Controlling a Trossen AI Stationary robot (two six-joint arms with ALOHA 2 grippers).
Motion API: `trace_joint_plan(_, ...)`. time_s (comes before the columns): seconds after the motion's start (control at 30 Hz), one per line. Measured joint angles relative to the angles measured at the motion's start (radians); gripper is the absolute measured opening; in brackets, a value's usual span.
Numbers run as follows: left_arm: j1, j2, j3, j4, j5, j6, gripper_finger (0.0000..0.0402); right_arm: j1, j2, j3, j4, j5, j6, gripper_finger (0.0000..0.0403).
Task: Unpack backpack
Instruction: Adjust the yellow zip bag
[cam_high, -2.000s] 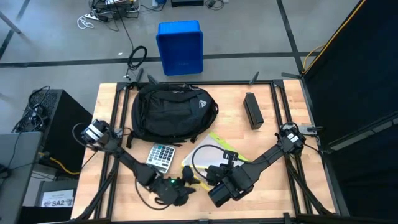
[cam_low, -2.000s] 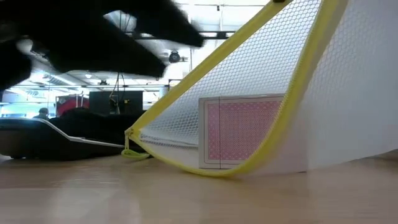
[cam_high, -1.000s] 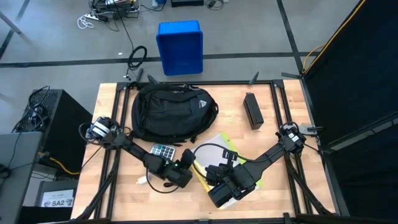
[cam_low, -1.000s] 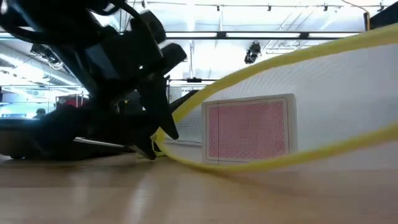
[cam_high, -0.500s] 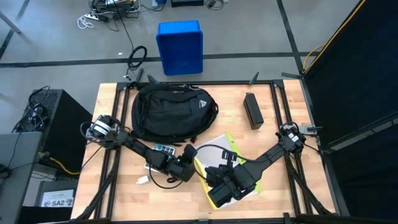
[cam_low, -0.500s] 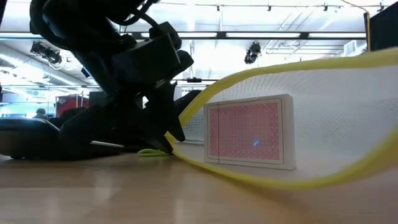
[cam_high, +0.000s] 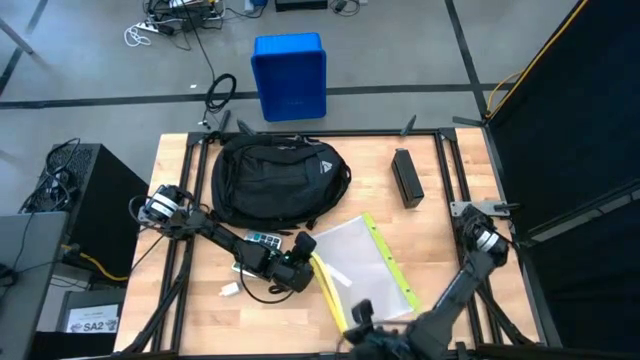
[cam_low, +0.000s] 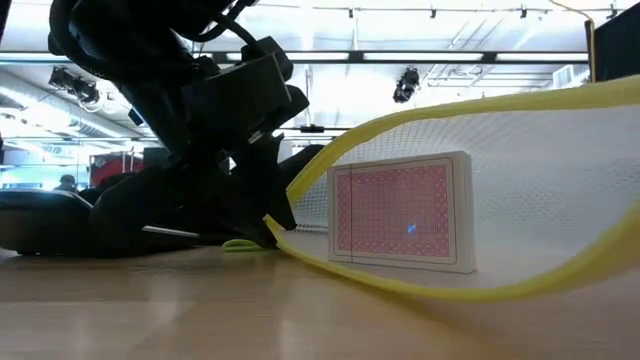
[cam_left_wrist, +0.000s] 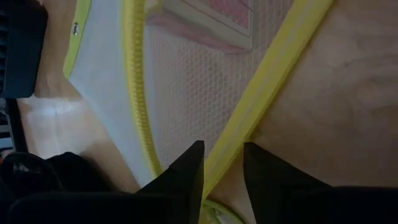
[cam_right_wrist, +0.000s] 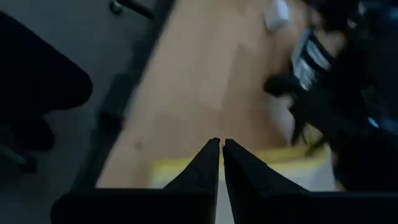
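Left tool (cam_high: 308, 268) sits about midway btwn the tabletop's (cam_high: 440, 215) front and back edges, left of centre, fingers pinched onto the yellow zip edge of the mesh pouch (cam_high: 368, 262). Left wrist view shows the yellow band (cam_left_wrist: 249, 124) running right btwn the two dark fingers (cam_left_wrist: 189, 168), so it's gripping the pouch edge, not just resting beside it. A sec ago the fingers were wider; they've since narrowed onto the zip and held steady.

Bigger change: right arm has pulled off the pouch. Half a sec ago it lay across it; now the right tool (cam_right_wrist: 220, 149) is back near the front edge of the tabletop, fingers closed w/ nothing btwn them. Pouch now lies uncovered, flat, front-centre to front-right, and low view shows a pink-backed card box (cam_low: 402, 210) standing inside its mesh.

Backpack (cam_high: 275, 180) is at the back-left of the tabletop, close to the pouch, lying flat, logo (cam_high: 324, 168) up. Calculator (cam_high: 262, 240) is partly under the left arm, btwn backpack and pouch. Dark slim box (cam_high: 406, 177) sits toward the back-right corner. Small white item (cam_high: 228, 291) near the front-left edge. Blue bin (cam_high: 289, 75) stands on the floor beyond the back edge.

Judgement: several items already out; pouch hand-over looks done, left arm alone controls it. Likely next = drag or straighten pouch, then back to backpack for whatever's left. Can't tell if backpack is empty.
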Motion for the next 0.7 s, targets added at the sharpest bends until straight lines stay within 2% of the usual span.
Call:
trace_joint_plan(0.1, 0.0, 0.0, 0.0, 0.001, 0.006, 0.0, 0.0082, 0.007, 0.001, -0.059, 0.027, -0.002, 0.045, 0.0)
trace_joint_plan(0.27, 0.0, 0.0, 0.0, -0.001, 0.007, 0.0, 0.0082, -0.014, 0.002, -0.109, 0.037, -0.09, 0.301, 0.002)
trace_joint_plan(0.4, 0.0, 0.0, 0.0, -0.001, 0.007, 0.0, 0.0082, -0.021, 0.002, -0.118, 0.124, -0.163, 0.319, 0.008)
trace_joint_plan(0.57, 0.0, 0.0, 0.0, 0.0, 0.007, -0.001, 0.0082, -0.014, 0.002, -0.122, 0.195, -0.16, 0.234, 0.0176)
trace_joint_plan(0.7, 0.0, 0.0, 0.0, -0.001, 0.007, -0.007, 0.0082, -0.007, 0.002, -0.174, 0.227, -0.128, 0.192, 0.0224)
